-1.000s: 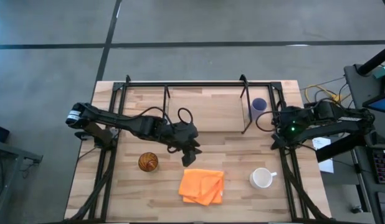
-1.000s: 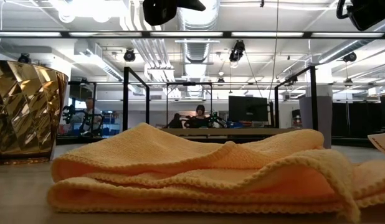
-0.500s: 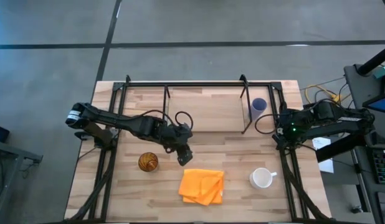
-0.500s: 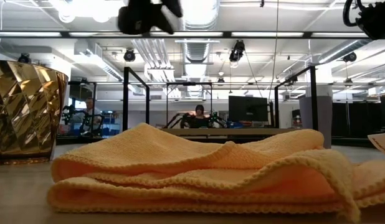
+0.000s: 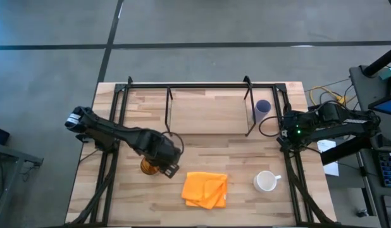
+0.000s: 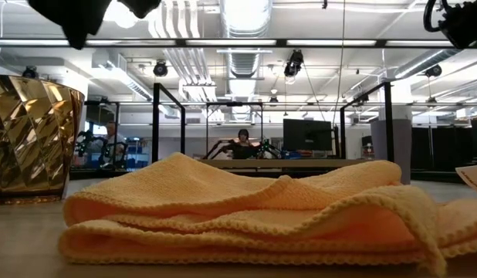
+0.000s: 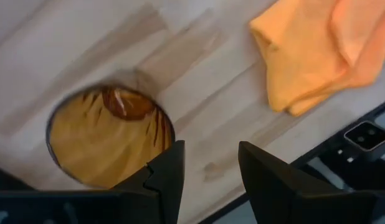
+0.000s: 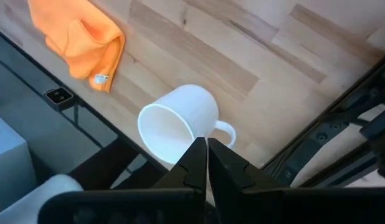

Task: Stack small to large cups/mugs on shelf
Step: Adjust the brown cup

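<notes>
The amber tumbler [image 5: 148, 166] stands upright on the table at the near left; it also shows in the left wrist view [image 7: 108, 138] and the low view [image 6: 32, 139]. My left gripper [image 7: 208, 171] is open above the table just right of the tumbler, one finger over its rim; it touches nothing I can see. The white mug [image 5: 266, 182] stands at the near right, below my shut right gripper [image 8: 205, 163], which waits at the table's right side [image 5: 285, 134]. The pale blue cup [image 5: 263, 107] stands by the right end of the shelf [image 5: 208, 85].
A folded orange cloth [image 5: 205, 189] lies between the tumbler and the mug near the front edge; it fills the low view's foreground [image 6: 246, 212]. Black arm-mount frames [image 5: 110, 171] run along the table's left and right sides.
My left gripper has gone from the table's middle toward the left and near edge, ending beside the amber tumbler. The cups and the cloth have not moved.
</notes>
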Robot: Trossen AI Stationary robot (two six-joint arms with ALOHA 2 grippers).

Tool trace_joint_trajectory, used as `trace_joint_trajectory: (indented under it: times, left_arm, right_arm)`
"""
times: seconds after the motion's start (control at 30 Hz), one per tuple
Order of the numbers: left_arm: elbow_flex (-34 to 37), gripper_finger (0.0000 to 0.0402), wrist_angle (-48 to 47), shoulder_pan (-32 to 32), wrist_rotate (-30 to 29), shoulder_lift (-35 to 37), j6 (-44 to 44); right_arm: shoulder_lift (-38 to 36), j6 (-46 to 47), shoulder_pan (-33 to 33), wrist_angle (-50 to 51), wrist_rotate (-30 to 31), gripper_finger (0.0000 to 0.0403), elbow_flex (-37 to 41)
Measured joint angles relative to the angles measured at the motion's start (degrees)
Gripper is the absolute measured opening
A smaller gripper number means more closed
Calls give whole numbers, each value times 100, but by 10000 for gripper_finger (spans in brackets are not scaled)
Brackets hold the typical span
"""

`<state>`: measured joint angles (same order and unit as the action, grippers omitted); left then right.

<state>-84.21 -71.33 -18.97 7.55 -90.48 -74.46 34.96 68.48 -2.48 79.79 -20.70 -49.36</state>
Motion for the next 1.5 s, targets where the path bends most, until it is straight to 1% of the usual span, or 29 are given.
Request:
trace_joint_trajectory:
  times: [0.07, 0.2, 0.33, 0.43, 0.67, 0.73, 0.8, 0.97, 1.0, 1.17, 1.3, 1.5]
  left_arm:
    - [27, 136, -32, -121, -8, -15, -327]
    - [54, 136, -143, -240, -64, -172, -612]
    - [133, 136, -231, -246, -81, -426, -610]
    - [145, 136, -390, -246, -98, -627, -450]
    - [165, 135, -404, -246, -120, -944, -171]
    - [165, 125, -399, -246, -122, -995, -2]
    - [165, 105, -388, -242, -122, -1041, 149]
    - [162, 23, -194, -208, -140, -1040, 326]
    - [148, 12, -109, -199, -140, -1037, 327]
    - [15, 5, 275, -100, -328, -1052, 345]
    - [-86, 2, 660, 27, -392, -1102, 595]
    - [-260, 1, 656, 317, -787, -1252, 1085]
  right_arm:
    - [0, -9, -1, -9, 41, 9, 0]
    - [0, -19, -1, -32, 136, 9, 0]
    - [0, -98, 0, -104, 137, 9, 0]
    - [0, -103, 0, -110, 137, 9, 0]
    - [-2, -151, 0, -124, 135, 9, 0]
    - [-2, -156, 0, -125, 135, 9, 0]
    - [-2, -173, -2, -127, 135, 9, 0]
    - [-2, -272, 0, -129, 134, 9, 0]
    - [-2, -274, 0, -129, 132, 9, 0]
    - [0, -314, 0, -134, 140, 9, 0]
    - [0, -314, 0, -208, 216, 9, 0]
    - [4, -316, 0, -415, 279, 9, 0]
